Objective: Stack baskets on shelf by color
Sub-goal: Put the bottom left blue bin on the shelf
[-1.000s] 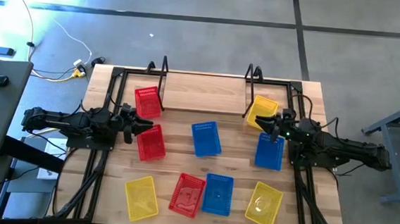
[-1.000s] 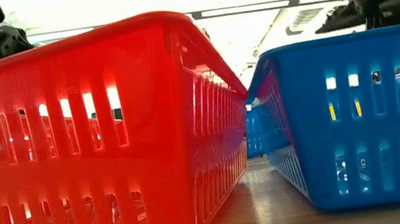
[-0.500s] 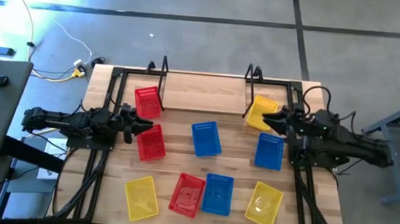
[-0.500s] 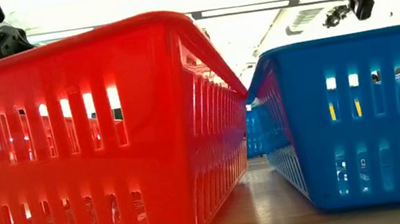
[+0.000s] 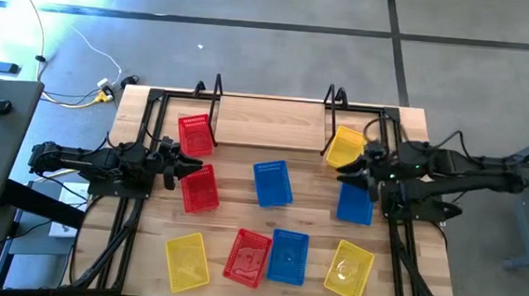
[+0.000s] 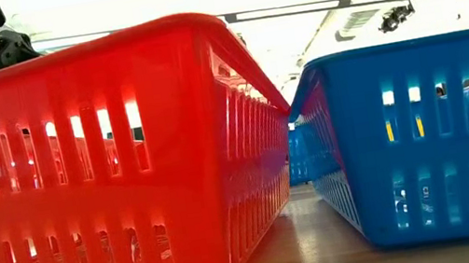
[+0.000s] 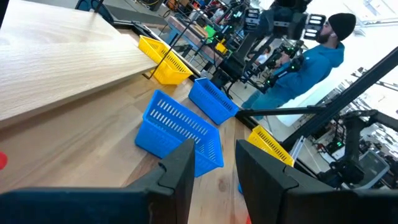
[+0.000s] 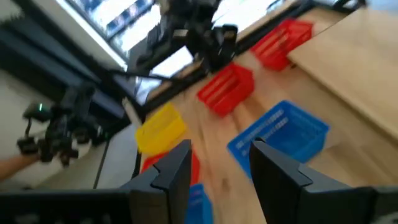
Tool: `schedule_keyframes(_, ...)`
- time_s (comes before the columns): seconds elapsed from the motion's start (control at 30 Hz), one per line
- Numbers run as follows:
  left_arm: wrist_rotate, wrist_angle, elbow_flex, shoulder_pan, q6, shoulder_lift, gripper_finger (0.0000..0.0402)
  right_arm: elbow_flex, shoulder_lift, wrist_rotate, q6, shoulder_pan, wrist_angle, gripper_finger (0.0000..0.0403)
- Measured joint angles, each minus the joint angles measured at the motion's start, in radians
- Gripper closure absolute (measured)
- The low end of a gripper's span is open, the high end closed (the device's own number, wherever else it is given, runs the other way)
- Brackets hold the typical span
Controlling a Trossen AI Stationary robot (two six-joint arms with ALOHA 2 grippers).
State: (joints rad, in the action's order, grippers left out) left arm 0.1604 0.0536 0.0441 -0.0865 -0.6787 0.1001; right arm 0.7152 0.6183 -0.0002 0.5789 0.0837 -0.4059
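Several mesh baskets lie scattered on the slatted table. A red one (image 5: 194,134) and a yellow one (image 5: 346,146) sit beside the ends of the light-wood shelf (image 5: 271,120) at the far side. On the table lie red (image 5: 200,187), blue (image 5: 272,183) and blue (image 5: 355,201) baskets, with a near row of yellow (image 5: 187,260), red (image 5: 248,256), blue (image 5: 288,256) and yellow (image 5: 349,270). My left gripper (image 5: 193,164) (image 7: 214,155) waits open beside the left red basket. My right gripper (image 5: 349,171) (image 8: 217,152) hovers open and empty, high over the right blue basket.
Black frame rods (image 5: 156,98) run along the table's left and right sides, and two upright loops (image 5: 217,87) stand at the shelf's back. A person in a teal top (image 7: 317,56) stands beyond the table's right side. Bare wood shows between the middle baskets.
My right gripper has risen well above the table from beside the yellow basket at the shelf's right end, tipping nearer to level and staying open. In the low view it has climbed to the picture's top. No basket has moved.
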Motion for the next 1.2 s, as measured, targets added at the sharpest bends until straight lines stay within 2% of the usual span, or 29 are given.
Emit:
schedule_keyframes(0.47, 0.000, 0.000, 0.000, 0.000, 0.001, 0.000, 0.0296, 0.217, 0.370, 0.097, 0.003, 0.264, -0.016, 0.0257)
schedule_keyframes(0.97, -0.003, 0.000, 0.000, 0.000, 0.001, 0.000, 0.0296, 0.409, 0.757, 0.117, 0.031, 0.450, -0.024, 0.0257)
schedule_keyframes(1.2, -0.026, 0.002, 0.000, 0.000, 0.001, 0.000, 0.0296, 0.474, 0.911, 0.131, 0.100, 0.522, -0.024, 0.0257)
